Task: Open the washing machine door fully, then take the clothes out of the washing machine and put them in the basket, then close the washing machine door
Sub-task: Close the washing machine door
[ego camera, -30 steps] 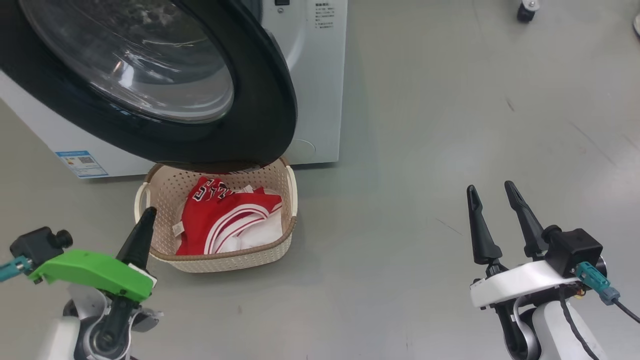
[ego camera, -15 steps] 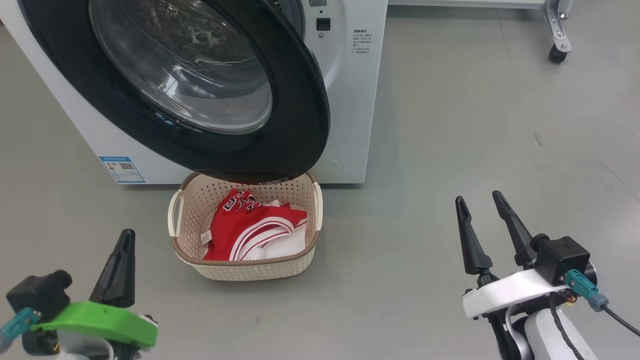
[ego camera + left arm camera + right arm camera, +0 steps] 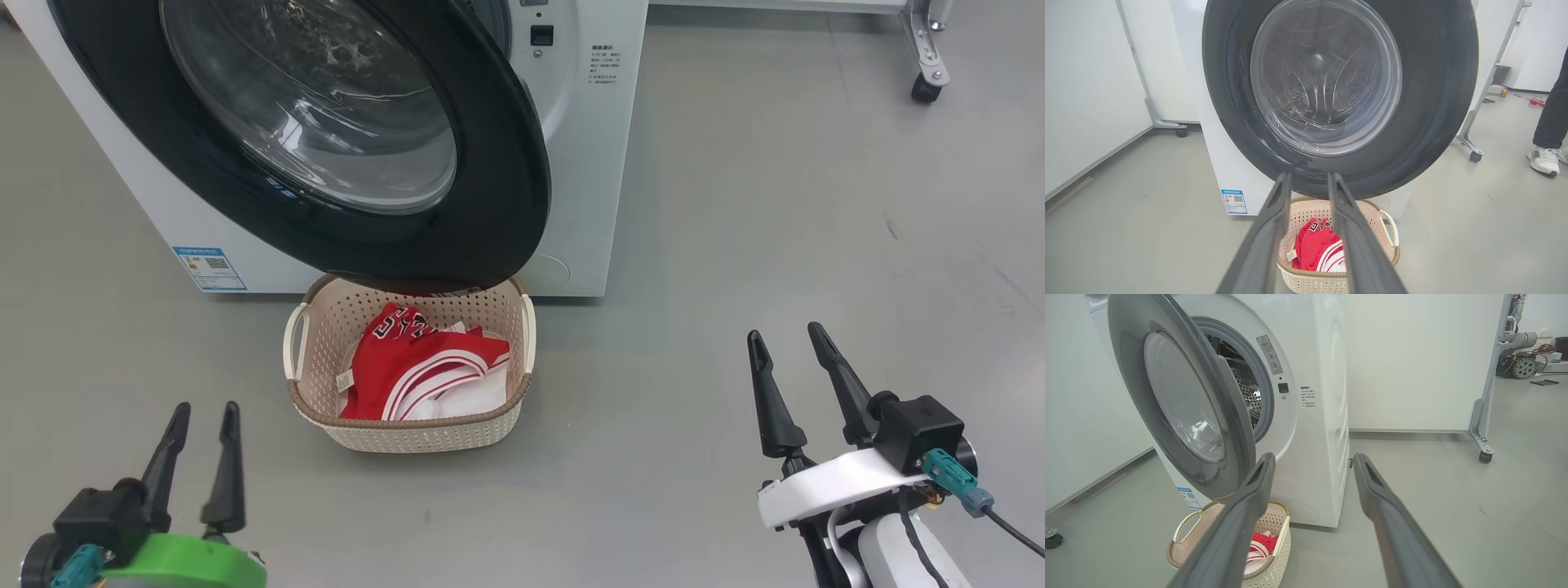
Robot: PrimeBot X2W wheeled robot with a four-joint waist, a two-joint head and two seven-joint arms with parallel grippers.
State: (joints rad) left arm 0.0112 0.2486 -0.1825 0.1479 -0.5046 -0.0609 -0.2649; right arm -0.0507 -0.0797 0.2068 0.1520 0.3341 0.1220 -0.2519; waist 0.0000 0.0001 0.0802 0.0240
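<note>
left tool (image 3: 204, 412) sits low at the left of the head view, its two dark fingers (image 3: 229, 465) standing apart with a narrow gap and nothing between them. right tool (image 3: 784, 335) over on the other side, jaws spread wider, also empty, hovering above the bare grey floor (image 3: 735, 204). both tools are well apart from everything else. ahead of the left tool, the basket (image 3: 408, 437) sits on the floor right at the foot of the washing machine (image 3: 604, 163), and the clothes (image 3: 416, 367) are in it: red fabric with white stripe trim and dark lettering, some white cloth tucked in at the right. above it, the washing machine door (image 3: 498, 163) stands swung part way out, its black rim overhanging the basket's back edge. in the right wrist view you can see past the door's edge to the steel drum (image 3: 1247, 392). small blue label (image 3: 209, 268) low on the machine's front, left of the basket. off to the right in the left wrist view, a person's white shoe (image 3: 1542, 160) and dark trouser leg (image 3: 1551, 114).
</note>
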